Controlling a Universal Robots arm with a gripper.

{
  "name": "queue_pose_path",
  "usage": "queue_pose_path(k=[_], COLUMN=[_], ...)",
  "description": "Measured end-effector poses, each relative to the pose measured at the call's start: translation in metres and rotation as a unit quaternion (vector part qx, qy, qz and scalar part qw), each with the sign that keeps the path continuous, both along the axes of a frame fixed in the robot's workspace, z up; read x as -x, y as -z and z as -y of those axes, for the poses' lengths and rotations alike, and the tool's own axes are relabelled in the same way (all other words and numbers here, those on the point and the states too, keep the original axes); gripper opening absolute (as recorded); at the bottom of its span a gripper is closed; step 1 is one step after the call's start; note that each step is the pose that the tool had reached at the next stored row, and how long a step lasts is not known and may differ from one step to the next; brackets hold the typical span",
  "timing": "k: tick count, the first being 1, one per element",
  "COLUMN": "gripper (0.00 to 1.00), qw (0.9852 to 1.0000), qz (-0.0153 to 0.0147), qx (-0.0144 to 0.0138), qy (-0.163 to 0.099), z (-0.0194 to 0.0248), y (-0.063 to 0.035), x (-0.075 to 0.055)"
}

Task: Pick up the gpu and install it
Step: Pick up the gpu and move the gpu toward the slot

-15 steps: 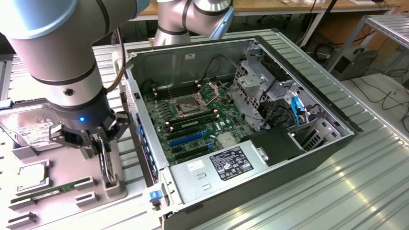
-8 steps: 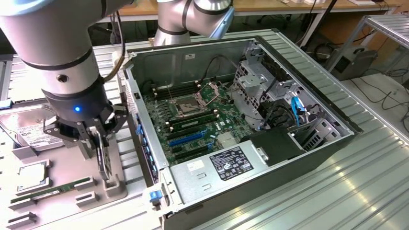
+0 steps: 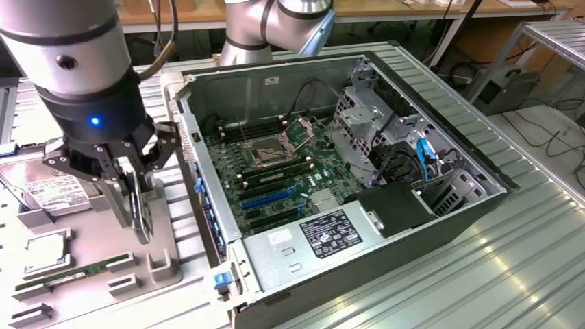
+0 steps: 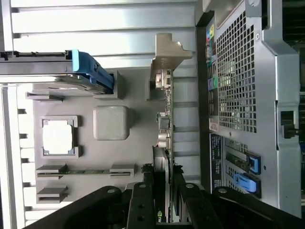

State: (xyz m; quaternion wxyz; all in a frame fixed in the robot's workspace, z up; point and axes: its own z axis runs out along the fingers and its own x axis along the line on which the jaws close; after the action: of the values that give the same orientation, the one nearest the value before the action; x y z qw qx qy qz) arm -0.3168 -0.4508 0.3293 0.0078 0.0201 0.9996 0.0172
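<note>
The gpu (image 3: 139, 208) is a thin card standing on edge over the grey parts tray (image 3: 92, 233), at the exterior view's left beside the open computer case (image 3: 366, 171). My gripper (image 3: 135, 221) is shut on it, one finger on each face. In the wrist view the gpu (image 4: 165, 119) shows edge-on, its silver end bracket (image 4: 167, 55) at the far end and its near end between my fingertips (image 4: 162, 202). I cannot tell whether the card's lower edge still touches the tray. The motherboard (image 3: 274, 171) with its blue slots (image 3: 265, 199) lies exposed inside the case.
On the tray lie a silver hard drive (image 3: 51, 192), a processor (image 3: 46, 250) and a memory stick (image 3: 73, 274). The case's perforated rear wall (image 4: 248, 95) stands close beside the card. Cables and a drive cage (image 3: 366, 116) fill the case's far side.
</note>
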Motion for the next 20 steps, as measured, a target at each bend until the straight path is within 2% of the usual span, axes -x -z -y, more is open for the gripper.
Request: queue_pose_path(k=[3,10,14,16,18,20], gripper=[0.26,0.26,0.26,0.26,0.26,0.26], qw=[1.0,1.0,1.0,1.0,1.0,1.0], qz=[0.0,0.0,0.0,0.0,0.0,0.0], qx=[0.0,0.0,-0.0001,-0.0001,-0.0004,-0.0021], qy=[0.0,0.0,0.0,0.0,0.0,0.0], z=[0.0001,0.0009,0.0023,0.0047,0.0079,0.0124], y=[-0.0137,-0.0533,-0.0717,-0.0826,-0.0895,-0.097], x=[0.0,-0.001,-0.003,-0.006,-0.011,-0.021])
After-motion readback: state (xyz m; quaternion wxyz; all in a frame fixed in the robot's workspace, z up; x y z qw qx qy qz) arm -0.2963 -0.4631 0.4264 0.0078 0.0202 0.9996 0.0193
